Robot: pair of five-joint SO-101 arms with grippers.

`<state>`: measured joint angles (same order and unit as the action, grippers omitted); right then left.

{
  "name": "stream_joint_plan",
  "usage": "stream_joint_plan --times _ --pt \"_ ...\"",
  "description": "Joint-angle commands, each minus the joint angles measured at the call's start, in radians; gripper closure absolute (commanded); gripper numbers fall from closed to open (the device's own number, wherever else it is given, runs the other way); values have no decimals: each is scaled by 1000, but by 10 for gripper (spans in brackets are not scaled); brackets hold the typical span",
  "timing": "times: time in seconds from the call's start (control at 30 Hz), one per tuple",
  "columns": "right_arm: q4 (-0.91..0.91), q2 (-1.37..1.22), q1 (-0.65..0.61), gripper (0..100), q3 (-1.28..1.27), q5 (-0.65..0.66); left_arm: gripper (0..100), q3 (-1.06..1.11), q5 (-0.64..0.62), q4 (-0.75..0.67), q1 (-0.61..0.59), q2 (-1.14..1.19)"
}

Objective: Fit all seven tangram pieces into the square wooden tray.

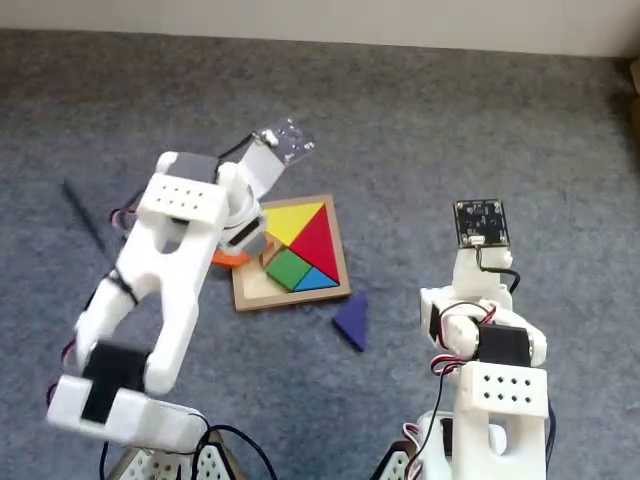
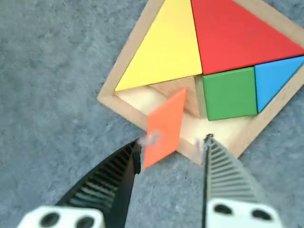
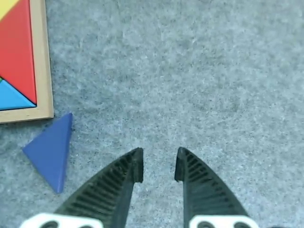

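Hiding orange piece and tray corner: left arm

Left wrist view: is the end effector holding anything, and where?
Nothing clamped: the orange piece stands tilted inside the open left end effector, its lower corner by one finger.

You are operating at robot test bench, likely lab or workshop. Grey carpet-like covering is spanning surface; left arm and right arm are sitting on it, wiring trailing; pale wall bordering far edge.
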<state>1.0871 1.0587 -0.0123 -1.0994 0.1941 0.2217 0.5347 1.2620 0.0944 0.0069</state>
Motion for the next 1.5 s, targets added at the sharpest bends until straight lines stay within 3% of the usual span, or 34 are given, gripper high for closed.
stream_joint_plan --times 0.0,0.4,1.0,1.47 --pt "-18 22 15 885 7 -2 756 77 -2 -46 31 -127" --pt "-18 22 15 885 7 -2 755 354 55 -405 7 -97" --pt "-16 22 15 885 7 -2 762 509 61 -618 -31 -59" --pt "-15 22 15 885 5 -2 967 460 55 -621 -25 -1"
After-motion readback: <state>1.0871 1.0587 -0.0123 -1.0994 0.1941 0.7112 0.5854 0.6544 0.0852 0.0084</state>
